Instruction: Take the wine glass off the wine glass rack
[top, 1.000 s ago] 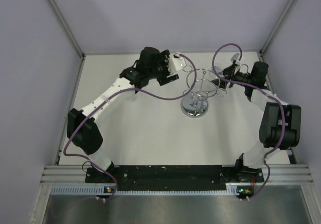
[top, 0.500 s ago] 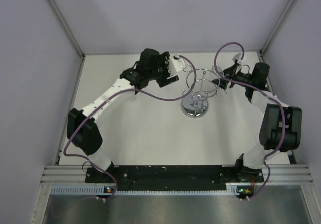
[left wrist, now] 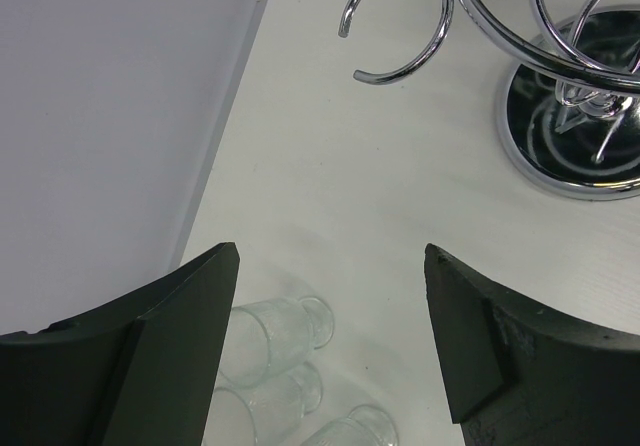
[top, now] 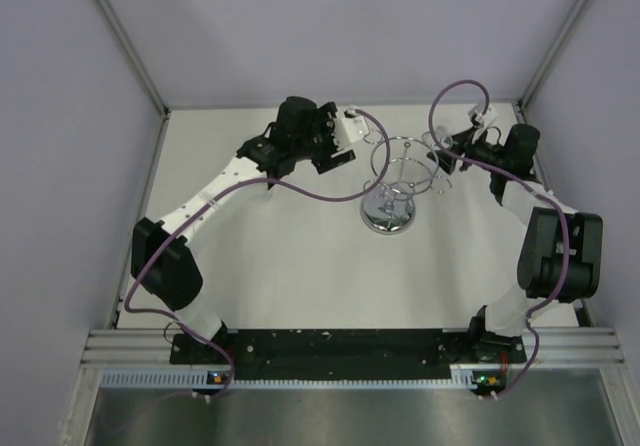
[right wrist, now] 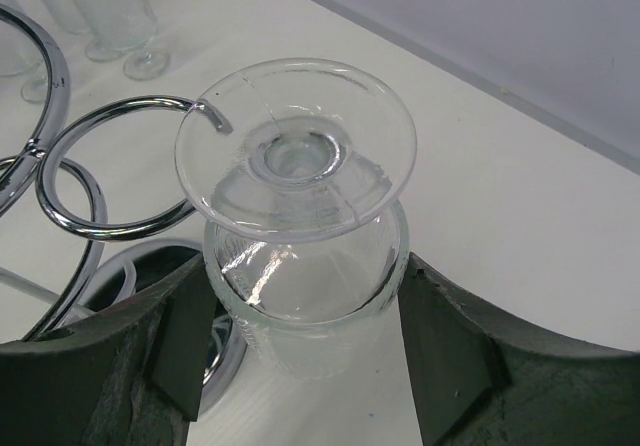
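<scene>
The chrome wine glass rack stands mid-table on its mirror disc base. My right gripper is shut on the bowl of an upside-down wine glass, foot upward. The glass is just to the right of an open ring of the rack. The ring's tip overlaps the edge of the foot, and the stem is outside the ring. In the top view this gripper is at the rack's right side. My left gripper is open and empty, left of the rack.
Several clear stemmed glasses stand on the white table below my left gripper, near the left wall. More glasses stand beyond the rack in the right wrist view. The back wall is close behind both grippers.
My right gripper has shifted slightly to the right, away from the rack's centre, with the glass in it. The left arm has barely moved.
</scene>
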Controlling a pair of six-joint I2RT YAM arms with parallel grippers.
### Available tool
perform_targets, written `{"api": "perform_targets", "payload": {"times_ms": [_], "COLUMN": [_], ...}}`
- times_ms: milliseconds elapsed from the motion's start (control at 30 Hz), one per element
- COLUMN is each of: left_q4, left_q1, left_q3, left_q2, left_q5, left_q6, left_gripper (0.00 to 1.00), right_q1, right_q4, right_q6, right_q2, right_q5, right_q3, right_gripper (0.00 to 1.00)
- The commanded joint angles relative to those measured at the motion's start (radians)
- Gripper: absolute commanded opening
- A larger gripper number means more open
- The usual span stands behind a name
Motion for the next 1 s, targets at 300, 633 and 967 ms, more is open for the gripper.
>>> {"api": "perform_targets", "payload": {"times_ms": [300,633,967], "left_q4": [0.074,0.121,0.535], "left_q1": [0.002,0.002,0.015], "left_q3": [0.021,0.033,-0.232], "left_q2": [-0.065,-0.094,-0.286], "left_q5": [0.011,0.060,0.082], "left_q6": [-0.008,-0.055,-0.020], "left_gripper": [0.81,0.80,0.80], "right_q1": [-0.090,-0.096,0.048], "right_q4": [0.124,0.045,-0.283], "right_q6": [0.107,0.183,0.320], "right_q2": [-0.071,-0.156,-0.251], "right_q5": [0.160,0.405,0.537], "right_q3": [0.041,0.141,0.400], "right_gripper": [0.00,0.00,0.00]}}
